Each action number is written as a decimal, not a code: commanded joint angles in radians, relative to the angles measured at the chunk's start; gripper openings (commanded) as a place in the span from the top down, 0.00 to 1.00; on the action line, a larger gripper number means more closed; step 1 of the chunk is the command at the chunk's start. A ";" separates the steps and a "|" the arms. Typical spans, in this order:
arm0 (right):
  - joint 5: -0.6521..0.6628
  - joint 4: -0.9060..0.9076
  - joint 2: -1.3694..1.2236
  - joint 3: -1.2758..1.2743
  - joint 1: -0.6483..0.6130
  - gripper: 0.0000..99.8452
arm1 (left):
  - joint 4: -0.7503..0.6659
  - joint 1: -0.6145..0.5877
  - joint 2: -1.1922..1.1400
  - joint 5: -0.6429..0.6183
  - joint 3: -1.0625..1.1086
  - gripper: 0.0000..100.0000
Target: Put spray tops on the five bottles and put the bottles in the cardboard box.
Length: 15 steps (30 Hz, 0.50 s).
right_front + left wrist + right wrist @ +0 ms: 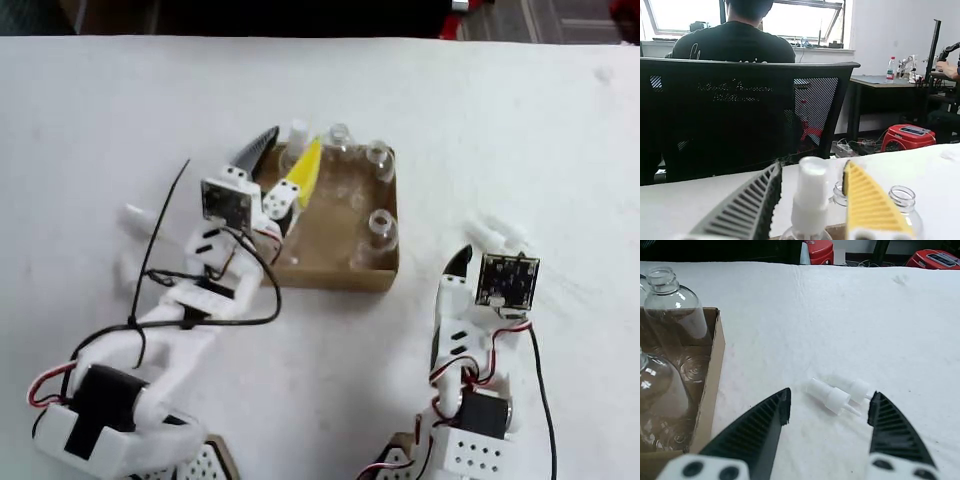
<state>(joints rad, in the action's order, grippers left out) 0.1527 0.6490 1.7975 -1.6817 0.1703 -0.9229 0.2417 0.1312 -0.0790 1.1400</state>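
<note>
Over the cardboard box's (330,272) left corner: left gripper (292,150), spread wide either side of a capped bottle (809,200). Clear thin plastic, probably light and slippery; best taken at the neck. Right of the box: right gripper (829,399), wide open above two loose white spray tops (856,388) on the table. Small, rigid, likely to roll.

Seen from above, the left gripper (292,142) overlaps the left side of the cardboard box (330,272), hiding that part of its floor. A small white piece (135,214) at centre left of the frame is too blurred to identify. From the left wrist, the spray-topped bottle (810,200) is cut off at its shoulder by the frame edge.
</note>
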 commanded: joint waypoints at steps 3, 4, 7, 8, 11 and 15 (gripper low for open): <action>0.011 -0.022 0.001 -0.009 -0.007 0.77 | 0.043 -0.051 0.205 -0.048 0.006 0.83; 0.011 -0.022 0.001 -0.009 -0.007 0.77 | 0.110 -0.064 0.265 -0.049 0.008 0.83; 0.011 -0.022 0.001 -0.009 -0.007 0.77 | 0.480 -0.110 0.478 -0.049 -0.044 0.83; 0.011 -0.022 0.001 -0.009 -0.007 0.77 | 0.637 -0.131 0.555 -0.049 -0.081 0.83; 0.011 -0.022 0.001 -0.009 -0.007 0.77 | 1.126 -0.197 0.759 -0.051 -0.247 0.83; 0.011 -0.022 0.001 -0.009 -0.007 0.77 | 1.548 -0.292 0.886 -0.041 -0.477 0.83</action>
<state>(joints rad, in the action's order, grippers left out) 0.1527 0.6490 1.7975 -1.6817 0.1703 0.0944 0.0422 0.8600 -0.1143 0.9114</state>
